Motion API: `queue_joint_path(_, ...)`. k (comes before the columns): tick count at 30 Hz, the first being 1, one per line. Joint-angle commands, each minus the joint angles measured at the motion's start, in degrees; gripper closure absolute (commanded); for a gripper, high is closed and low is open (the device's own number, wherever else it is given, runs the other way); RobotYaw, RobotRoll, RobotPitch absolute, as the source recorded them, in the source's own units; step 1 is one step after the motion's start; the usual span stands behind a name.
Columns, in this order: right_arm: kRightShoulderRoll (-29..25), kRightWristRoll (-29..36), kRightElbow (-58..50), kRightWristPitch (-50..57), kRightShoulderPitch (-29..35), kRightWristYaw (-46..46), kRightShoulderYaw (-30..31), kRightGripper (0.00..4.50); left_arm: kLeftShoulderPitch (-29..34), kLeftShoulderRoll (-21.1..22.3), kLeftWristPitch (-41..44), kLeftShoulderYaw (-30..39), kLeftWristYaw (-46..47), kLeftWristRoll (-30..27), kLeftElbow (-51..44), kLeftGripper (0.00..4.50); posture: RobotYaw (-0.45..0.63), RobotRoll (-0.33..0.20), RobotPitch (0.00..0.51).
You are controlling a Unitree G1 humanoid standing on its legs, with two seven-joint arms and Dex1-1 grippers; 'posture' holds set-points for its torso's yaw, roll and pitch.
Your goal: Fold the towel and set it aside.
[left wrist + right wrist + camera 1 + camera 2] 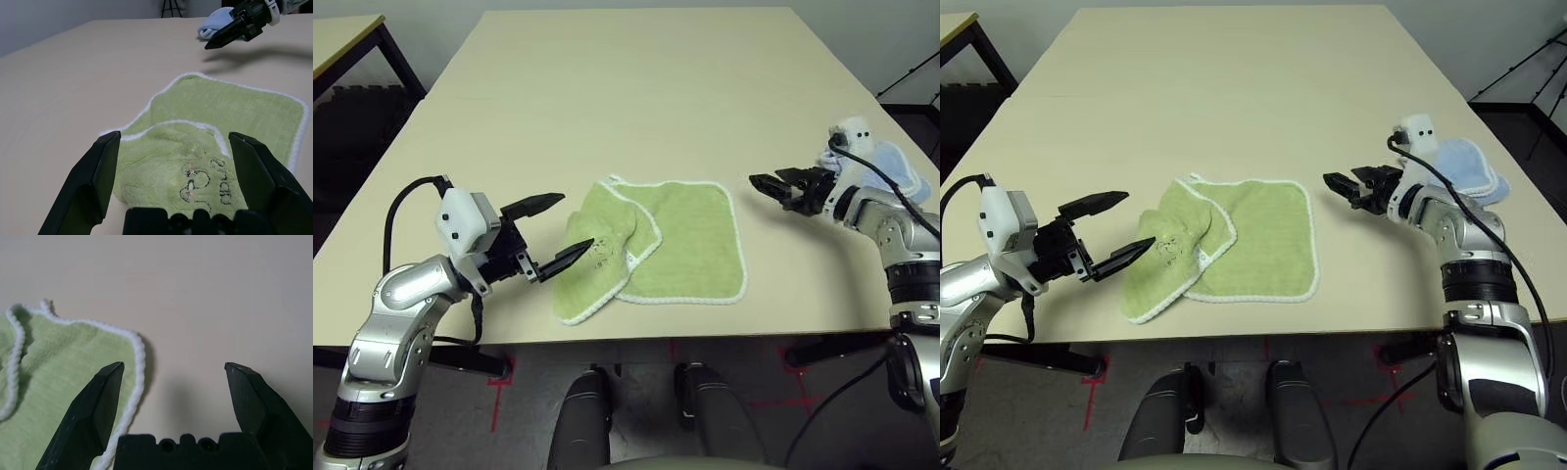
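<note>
So the towel (656, 250) is lying on the desk (607, 108) near the front edge, between the two arms; its left part is already flopped over onto the rest, but crooked, with the dark scribbled mark (205, 183) facing up on the flap. Left hand (556, 234) sits just beside the folded flap with its fingers spread wide, holding nothing; the lower fingertip looks like it's above the flap, can't tell by how much. Right hand (1344, 186) is off the towel's far right corner, also spread and empty, near it but not touching.

What could go wrong, in my opinion: the fold is skewed, so a second fold on top would probably end up lumpy; terry is floppy, so pinching one layer instead of both could peel the flap back open; the towel's close to the desk's front edge, so a drag toward the robot might pull it off; also there's a light blue cloth (1469, 166) behind the right arm, easy to bump when setting things aside.
</note>
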Motion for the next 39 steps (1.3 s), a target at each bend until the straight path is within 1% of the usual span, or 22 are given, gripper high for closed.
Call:
queue_joint_path(1,0.42,-2.30,2.94,-0.03,-1.36,0.99,2.92,0.03,0.62,0.19,0.58,-0.10,0.74,0.25,-0.03,0.00,-0.05,0.000,0.125)
queue_joint_path(7,2.91,-4.36,5.60,-1.41,-3.56,1.46,5.81,0.03,1.61,0.03,1.06,-0.09,2.02,0.22,-1.12,0.00,-0.03,0.000,0.131)
queue_joint_path(10,4.57,-6.60,7.28,-3.48,-4.67,0.81,7.63,0.03,2.40,-0.11,1.19,-0.19,2.73,0.25,-1.72,0.00,-0.02,0.000,0.138)
queue_joint_path(14,6.91,-7.53,9.96,-4.30,-6.76,0.24,7.73,0.03,2.83,-0.06,1.61,-0.43,3.34,0.04,-2.47,0.00,-0.01,0.000,0.147)
queue_joint_path(23,9.49,-10.93,14.58,-6.93,-8.98,-0.60,8.76,0.03,3.74,0.22,1.88,-0.25,3.90,0.04,-3.00,0.00,0.00,0.000,0.150)
queue_joint_path(26,9.59,-11.34,15.10,-7.34,-9.24,-0.60,8.61,0.59,3.85,0.22,1.95,-0.16,4.07,0.11,-3.10,0.00,0.00,0.000,0.150)
queue_joint_path(31,8.88,-11.66,15.38,-7.80,-9.19,0.05,8.29,2.48,3.98,0.12,2.12,-0.13,4.47,0.20,-3.21,0.00,0.00,0.000,0.148)
queue_joint_path(32,8.80,-11.62,15.25,-7.82,-9.13,0.12,8.23,2.94,3.98,0.08,2.10,-0.20,4.53,0.21,-3.19,0.00,0.00,0.000,0.148)
queue_joint_path(36,8.72,-10.60,13.58,-7.88,-8.84,0.89,7.45,4.45,3.62,-0.20,2.11,-0.78,4.85,0.36,-2.98,0.00,-0.01,0.000,0.149)
queue_joint_path(39,8.70,-9.97,12.15,-8.19,-8.41,1.58,6.99,4.45,3.55,-0.31,2.09,-0.98,5.05,0.37,-2.91,0.00,-0.01,0.000,0.148)
